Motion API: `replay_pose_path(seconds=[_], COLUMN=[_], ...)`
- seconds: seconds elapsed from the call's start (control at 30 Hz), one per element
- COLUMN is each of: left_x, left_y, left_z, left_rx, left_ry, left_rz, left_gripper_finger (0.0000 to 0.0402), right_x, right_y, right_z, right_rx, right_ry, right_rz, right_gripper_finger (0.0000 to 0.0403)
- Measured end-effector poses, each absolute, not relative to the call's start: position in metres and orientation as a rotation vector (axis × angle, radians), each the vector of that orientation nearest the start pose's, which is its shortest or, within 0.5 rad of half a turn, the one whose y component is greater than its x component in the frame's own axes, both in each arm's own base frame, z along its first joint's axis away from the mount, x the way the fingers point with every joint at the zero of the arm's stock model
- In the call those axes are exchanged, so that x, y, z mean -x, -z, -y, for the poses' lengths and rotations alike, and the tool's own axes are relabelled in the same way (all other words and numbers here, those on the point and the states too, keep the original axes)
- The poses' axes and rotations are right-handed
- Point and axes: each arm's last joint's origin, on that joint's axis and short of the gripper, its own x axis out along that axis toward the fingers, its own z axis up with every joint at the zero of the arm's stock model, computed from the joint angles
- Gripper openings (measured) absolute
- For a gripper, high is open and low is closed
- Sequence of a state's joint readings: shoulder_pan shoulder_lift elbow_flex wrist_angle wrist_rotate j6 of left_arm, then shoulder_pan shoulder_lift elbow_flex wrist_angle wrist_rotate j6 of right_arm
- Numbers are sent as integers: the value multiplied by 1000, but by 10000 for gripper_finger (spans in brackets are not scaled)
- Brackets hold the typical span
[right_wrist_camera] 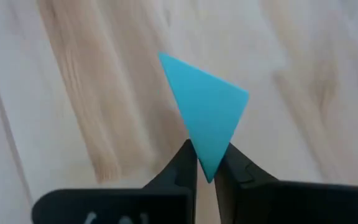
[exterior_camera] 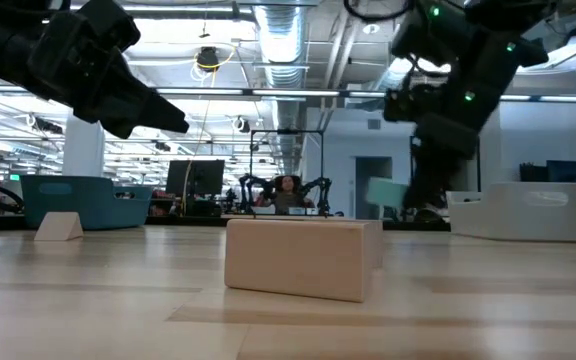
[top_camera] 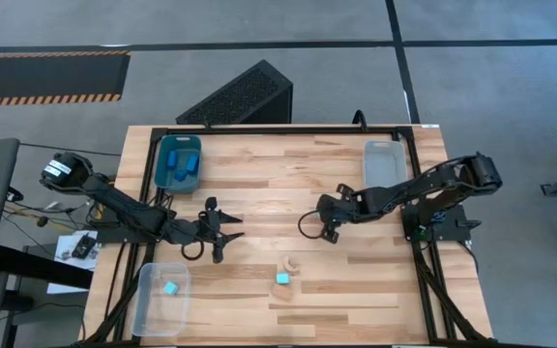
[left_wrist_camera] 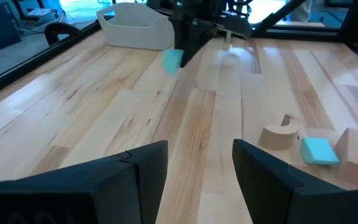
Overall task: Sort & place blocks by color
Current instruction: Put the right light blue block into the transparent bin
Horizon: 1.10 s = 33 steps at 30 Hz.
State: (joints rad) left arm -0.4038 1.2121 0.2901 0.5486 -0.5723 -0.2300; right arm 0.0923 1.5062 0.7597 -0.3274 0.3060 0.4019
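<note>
The right claw (right_wrist_camera: 205, 163) is pinched on one corner of a light cyan triangular block (right_wrist_camera: 207, 118), the rest of the block sticking out beyond the fingertips over the bare wood. That is a thin hold on a tapering corner, so my judgement is that the step in hand, carrying this piece to the bin for its colour, calls for a slow, level lift with no wrist twist, so the wedge does not squeeze out of the grip. In the overhead picture this claw (top_camera: 329, 230) sits near the middle of the surface (top_camera: 259, 174), well apart from every bin. Nearer the front edge lie the unsorted pieces: a tan arch block (top_camera: 289, 262), a cyan cube (top_camera: 283, 278) just beside it, and a tan rectangular block (top_camera: 283, 291) touching or nearly touching the cube. The clear bin at the front left corner (top_camera: 148, 309) already holds one cyan block (top_camera: 170, 288), so it looks like the likely goal, a long way across. The left claw (top_camera: 219, 229) waits left of centre, its fingers (left_wrist_camera: 135, 165) parted and holding nothing. Farther back, the teal bin (top_camera: 165, 145) holds dark blue blocks (top_camera: 184, 170), and a light grey bin (top_camera: 385, 159) stands at the back right.
</note>
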Motion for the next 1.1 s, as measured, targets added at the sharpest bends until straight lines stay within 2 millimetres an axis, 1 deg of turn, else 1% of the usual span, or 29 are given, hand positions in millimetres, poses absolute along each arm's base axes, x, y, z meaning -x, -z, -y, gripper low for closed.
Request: replay_pose_path(seconds=[0.13,0.27,0.47,0.63,0.73,0.93,1.0,1.1], left_x=[-198,-198,-201,-204,-210,-224,-227,-233], left_y=[-158,-159,-165,-163,-160,-144,-139,-139], left_z=[68,67,66,62,58,51,49,49], left_rx=[70,78,153,175,177,178,160,69], left_ry=[-212,-225,-241,-259,-287,-280,-287,-283], left_rz=[-304,-299,-227,-228,-204,-202,-199,-198], left_gripper_finger=[171,171,171,171,172,182,186,191], right_x=[-279,-288,-296,-299,-301,-304,-304,-304], right_y=[-166,-174,-186,-187,-192,-198,-199,-199], right_z=[-21,-27,-37,-43,-45,-49,-49,-49], right_rx=[-112,-64,39,105,114,155,174,177], right_ry=[399,392,400,430,428,425,413,409], right_rz=[-870,-738,-590,-540,-492,-439,-435,-431], right_gripper_finger=[28,26,24,24,24,24,24,24])
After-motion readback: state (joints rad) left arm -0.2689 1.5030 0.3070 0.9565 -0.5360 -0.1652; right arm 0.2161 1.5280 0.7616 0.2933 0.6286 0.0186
